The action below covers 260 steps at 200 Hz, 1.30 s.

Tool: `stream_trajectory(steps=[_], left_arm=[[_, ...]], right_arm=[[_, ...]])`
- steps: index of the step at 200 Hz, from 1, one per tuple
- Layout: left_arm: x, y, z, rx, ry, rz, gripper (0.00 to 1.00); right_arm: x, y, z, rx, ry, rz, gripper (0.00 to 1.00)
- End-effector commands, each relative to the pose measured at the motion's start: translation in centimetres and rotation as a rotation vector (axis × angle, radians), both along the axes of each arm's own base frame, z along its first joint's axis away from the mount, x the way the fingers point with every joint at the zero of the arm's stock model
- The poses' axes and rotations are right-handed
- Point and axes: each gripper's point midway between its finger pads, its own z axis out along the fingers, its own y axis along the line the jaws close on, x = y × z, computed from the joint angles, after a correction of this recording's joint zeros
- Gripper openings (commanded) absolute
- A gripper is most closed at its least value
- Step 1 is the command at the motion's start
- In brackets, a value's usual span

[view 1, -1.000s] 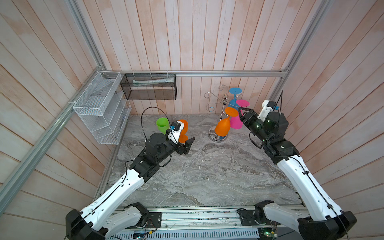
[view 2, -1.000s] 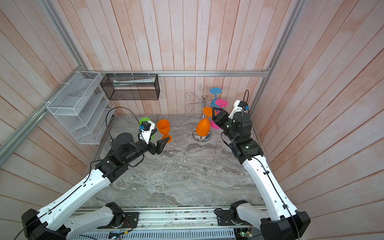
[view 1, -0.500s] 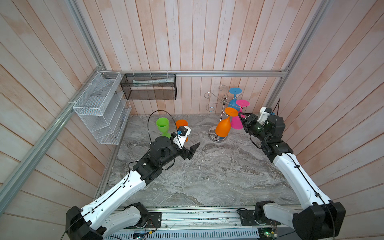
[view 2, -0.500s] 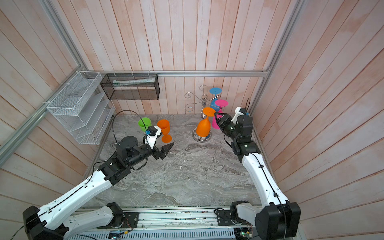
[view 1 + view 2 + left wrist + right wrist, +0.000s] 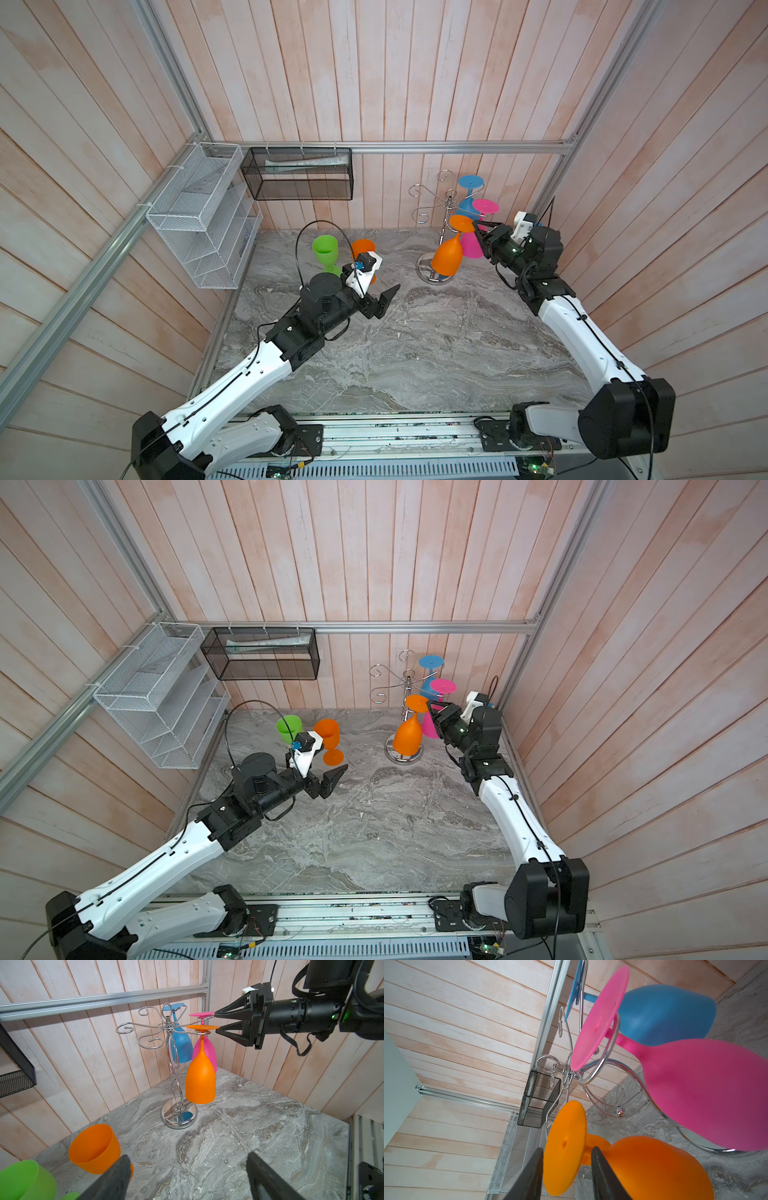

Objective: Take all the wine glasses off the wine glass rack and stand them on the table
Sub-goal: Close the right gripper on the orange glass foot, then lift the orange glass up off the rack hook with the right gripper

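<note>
A white mesh wall basket (image 5: 199, 216) hangs on the left wall, and a black mesh wall basket (image 5: 297, 174) on the back wall beside it. On the marbled tabletop (image 5: 436, 345) below them a green wine glass (image 5: 325, 251) and an upright orange wine glass (image 5: 327, 734) stand on their feet, just beside each other.

The left hand (image 5: 385, 298) hovers over the tabletop near these two. Its fingers are spread wide apart with nothing between them, and they point across toward the rack.

The wine glass rack (image 5: 174, 1082) stands near the back right corner, its mirrored base on the tabletop. Three glasses hang from its curled arms, bowls down. The blue wine glass (image 5: 180, 1047) is nearest the back wall and the pink wine glass (image 5: 706, 1095) is next to it. The hanging orange wine glass (image 5: 200, 1078) is on the arm nearest the front.

The right hand (image 5: 216, 1023) reaches in from the right at the height of the rack's arms. Its fingers (image 5: 529, 1174) are parted, one above and one below the rim of the hanging orange wine glass's foot. In the left wrist view a gap shows between the upper finger and the foot, so the foot is straddled and not clamped.
</note>
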Motion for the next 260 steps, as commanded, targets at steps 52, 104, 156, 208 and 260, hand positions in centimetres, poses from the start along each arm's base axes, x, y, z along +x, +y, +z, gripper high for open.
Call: stream_trajectory(steps=[52, 104, 156, 208, 260], left_arm=[[0.0, 0.1, -0.5, 0.013, -0.011, 0.004, 0.89], [-0.1, -0.1, -0.5, 0.013, -0.010, -0.004, 0.89], [-0.4, -0.4, -0.5, 0.013, -0.014, -0.027, 0.89], [-0.6, -0.3, -0.3, 0.008, -0.020, -0.030, 0.89], [-0.6, -0.2, -0.3, 0.011, -0.024, -0.025, 0.89]], right_arm=[[1.4, 0.5, 0.0, 0.046, -0.016, 0.029, 0.30], [1.8, 0.6, -0.1, 0.057, -0.018, 0.033, 0.20], [1.7, 0.6, 0.3, 0.064, -0.030, 0.028, 0.07], [1.3, 0.7, 1.1, 0.057, -0.047, 0.023, 0.00], [0.7, 0.8, 2.4, 0.046, -0.075, 0.015, 0.00]])
